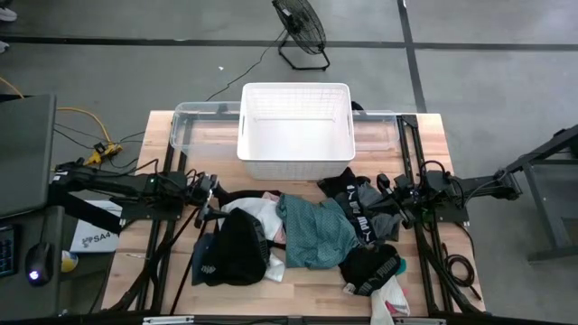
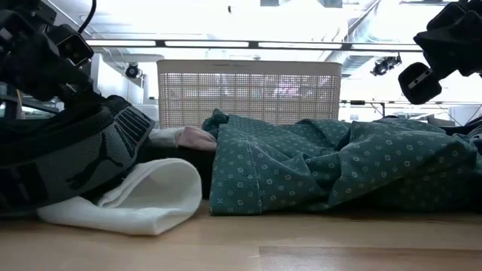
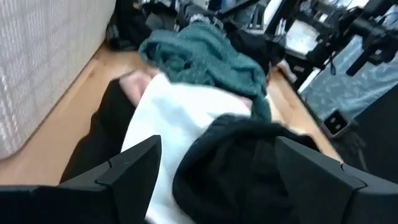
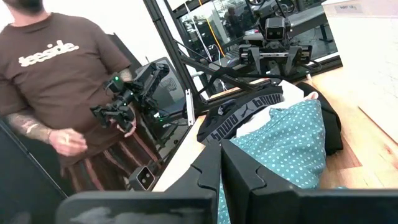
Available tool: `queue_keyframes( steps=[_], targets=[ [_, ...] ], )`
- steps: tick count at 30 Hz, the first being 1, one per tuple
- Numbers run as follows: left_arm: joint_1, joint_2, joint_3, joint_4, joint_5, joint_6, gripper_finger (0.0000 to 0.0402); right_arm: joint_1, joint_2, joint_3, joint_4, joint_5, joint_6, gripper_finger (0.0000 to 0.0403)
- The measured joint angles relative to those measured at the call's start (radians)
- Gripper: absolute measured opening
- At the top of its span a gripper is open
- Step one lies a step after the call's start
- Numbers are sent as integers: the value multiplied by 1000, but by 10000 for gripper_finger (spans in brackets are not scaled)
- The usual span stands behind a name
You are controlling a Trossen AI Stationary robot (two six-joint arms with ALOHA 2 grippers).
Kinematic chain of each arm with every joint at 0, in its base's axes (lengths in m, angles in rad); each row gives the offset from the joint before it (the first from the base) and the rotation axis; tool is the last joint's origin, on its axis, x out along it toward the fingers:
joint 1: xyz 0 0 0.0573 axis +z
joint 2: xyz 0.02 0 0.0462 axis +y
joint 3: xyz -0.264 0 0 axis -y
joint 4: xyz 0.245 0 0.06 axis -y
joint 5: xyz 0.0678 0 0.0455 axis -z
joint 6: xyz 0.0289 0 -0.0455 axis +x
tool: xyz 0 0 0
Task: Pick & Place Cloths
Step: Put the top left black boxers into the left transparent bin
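Observation:
A heap of cloths lies across the middle of the wooden table, in front of the white lattice basket (image 1: 295,131). It holds a black cloth (image 1: 237,248), a white one (image 1: 262,215), a teal dotted one (image 1: 312,230), a grey one (image 1: 375,203) and a black lettered one (image 1: 372,267). My left gripper (image 1: 209,197) hovers open at the heap's left end, its fingers (image 3: 134,163) apart above the black cloth (image 3: 236,162) and the white cloth (image 3: 180,118). My right gripper (image 4: 221,171) is shut at the heap's right end, pointing level towards the teal cloth (image 4: 286,146).
A clear plastic bin (image 1: 194,126) stands behind the basket at the far edge. A white and pink cloth (image 1: 393,298) lies at the near right corner. A person in a brown T-shirt (image 4: 56,68) stands beyond the table's near side. A fan (image 1: 302,27) stands on the floor.

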Motion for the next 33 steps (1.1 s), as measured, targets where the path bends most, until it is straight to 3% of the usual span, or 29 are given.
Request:
queue_keyframes(
  steps=[11,24,33],
  targets=[
    [0,0,118,-11,-11,51,305,0,0,0,0,0,0,4],
    [0,20,395,-485,-67,64,305,0,0,0,0,0,0,4],
    [-1,81,443,-527,-31,-84,305,0,0,0,0,0,0,4]
  ],
)
